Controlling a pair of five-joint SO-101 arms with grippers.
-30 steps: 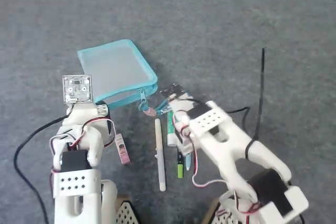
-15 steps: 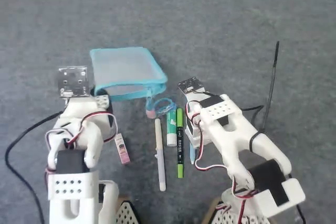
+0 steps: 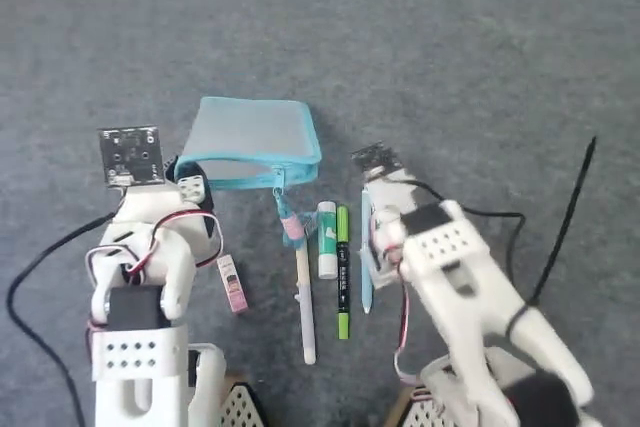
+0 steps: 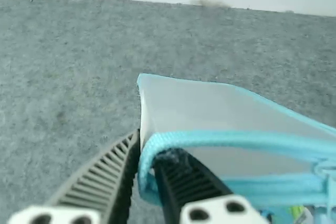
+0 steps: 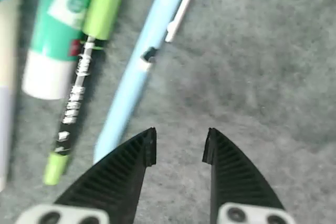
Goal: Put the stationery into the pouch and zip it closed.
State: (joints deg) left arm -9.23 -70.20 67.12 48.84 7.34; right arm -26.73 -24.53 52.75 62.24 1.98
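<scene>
The light blue mesh pouch (image 3: 258, 137) is held up at one corner, and my left gripper (image 3: 188, 182) is shut on the zipper edge at its near left corner; the left wrist view shows the pouch (image 4: 220, 114) pinched in that gripper (image 4: 149, 156). The zipper pull (image 3: 290, 225) hangs off the near right corner. Below it lie a white pen (image 3: 304, 302), a glue stick (image 3: 326, 239), a green pen (image 3: 342, 277) and a light blue pen (image 3: 366, 262). My right gripper (image 5: 179, 145) hangs open just above the mat, beside the light blue pen (image 5: 139, 77).
A small pink eraser (image 3: 232, 282) lies on the grey mat (image 3: 480, 77) beside the left arm. A black cable (image 3: 565, 217) rises to the right of the right arm (image 3: 440, 242). Open mat stretches beyond the pouch and to the right.
The left gripper has swung the pouch to the right and squared it up. The right arm has drawn back to the right, uncovering the green and light blue pens.
</scene>
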